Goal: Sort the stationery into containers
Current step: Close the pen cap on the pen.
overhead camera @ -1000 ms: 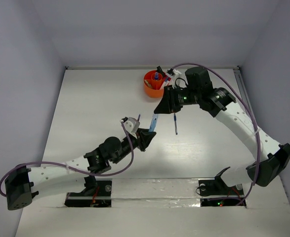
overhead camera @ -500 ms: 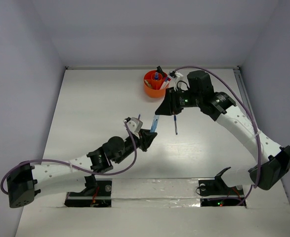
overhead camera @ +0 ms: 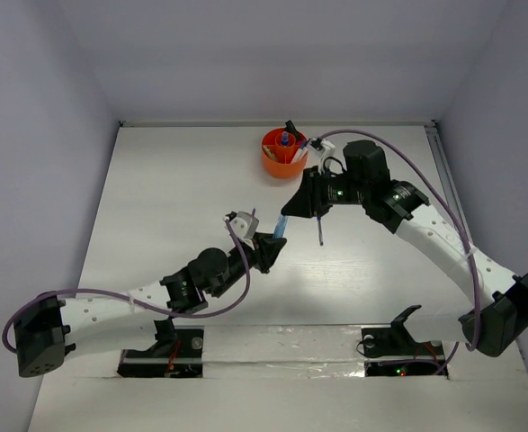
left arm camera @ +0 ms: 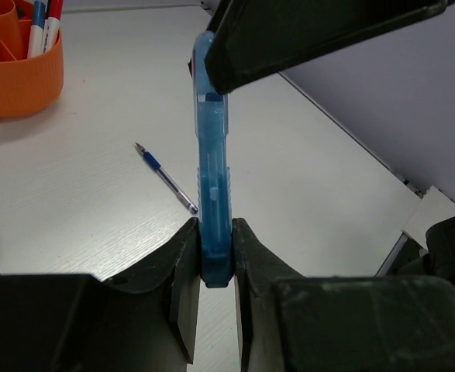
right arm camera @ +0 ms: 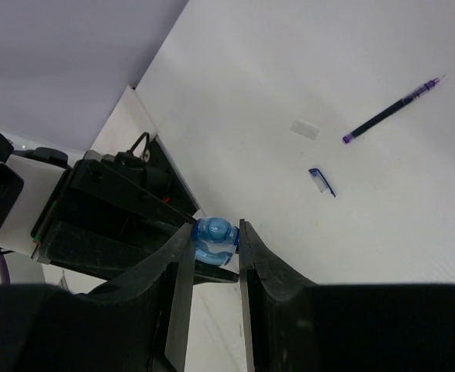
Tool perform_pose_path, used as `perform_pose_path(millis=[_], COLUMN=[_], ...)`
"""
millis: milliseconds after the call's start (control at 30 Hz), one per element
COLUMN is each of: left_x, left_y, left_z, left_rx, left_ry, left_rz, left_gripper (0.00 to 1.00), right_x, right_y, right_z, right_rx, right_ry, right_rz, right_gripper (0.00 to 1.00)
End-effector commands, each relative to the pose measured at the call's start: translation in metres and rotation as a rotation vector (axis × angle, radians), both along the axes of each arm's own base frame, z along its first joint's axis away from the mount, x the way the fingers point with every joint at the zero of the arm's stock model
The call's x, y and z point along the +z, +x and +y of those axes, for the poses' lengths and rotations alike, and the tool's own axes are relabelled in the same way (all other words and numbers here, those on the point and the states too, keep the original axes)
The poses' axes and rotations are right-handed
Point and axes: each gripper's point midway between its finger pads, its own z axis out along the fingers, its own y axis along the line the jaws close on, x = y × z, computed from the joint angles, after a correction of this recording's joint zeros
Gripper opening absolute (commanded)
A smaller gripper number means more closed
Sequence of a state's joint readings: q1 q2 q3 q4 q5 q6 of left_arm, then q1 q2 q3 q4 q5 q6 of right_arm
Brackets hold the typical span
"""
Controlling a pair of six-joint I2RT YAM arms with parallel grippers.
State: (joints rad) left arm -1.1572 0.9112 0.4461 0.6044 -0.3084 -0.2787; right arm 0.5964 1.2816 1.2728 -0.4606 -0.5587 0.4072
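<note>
My left tool (left arm camera: 215, 248) and right tool (right arm camera: 215, 242) clamp opposite ends of the translucent light-blue plastic pen (left arm camera: 214, 167), with the right arm nearer the round orange plastic tub (overhead camera: 278, 166).

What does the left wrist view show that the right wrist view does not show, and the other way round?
Only the left wrist view shows the orange tub with pens standing inside and a blue pen lying on the table. Only the right wrist view shows a small white scrap and a short blue piece. Both show the light blue pen gripped by the left hand and the right hand, and a purple pen, probably the same one.
</note>
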Motion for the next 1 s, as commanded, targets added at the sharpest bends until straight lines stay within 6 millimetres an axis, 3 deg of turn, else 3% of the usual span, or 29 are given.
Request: perform_pose_path(millis=[0,333,800,967], left_x=[0.076,0.083,0.102,0.111], left_y=[-0.001,0.001,0.002,0.008], left_z=[-0.006,-0.005,-0.004,-0.002], left_rx=[-0.009,0.001,0.007,0.031], left_ry=[-0.215,-0.237,-0.242,-0.229], left_rz=[-0.088,-0.092,-0.107,-0.133], left_gripper=[0.00,0.00,0.00,0.00], right_x=[-0.010,-0.024,-0.084,-0.117], right_y=[0.007,-0.010,-0.040,-0.057], right_z=[0.002,0.012,0.020,0.024], right_rx=[-0.032,-0.017,0.033,0.062], right_ry=[-0.009,-0.010,-0.063,-0.080], right_rz=[-0.031,-0.023,0.070,0.125], right_gripper=[0.00,0.00,0.00,0.00])
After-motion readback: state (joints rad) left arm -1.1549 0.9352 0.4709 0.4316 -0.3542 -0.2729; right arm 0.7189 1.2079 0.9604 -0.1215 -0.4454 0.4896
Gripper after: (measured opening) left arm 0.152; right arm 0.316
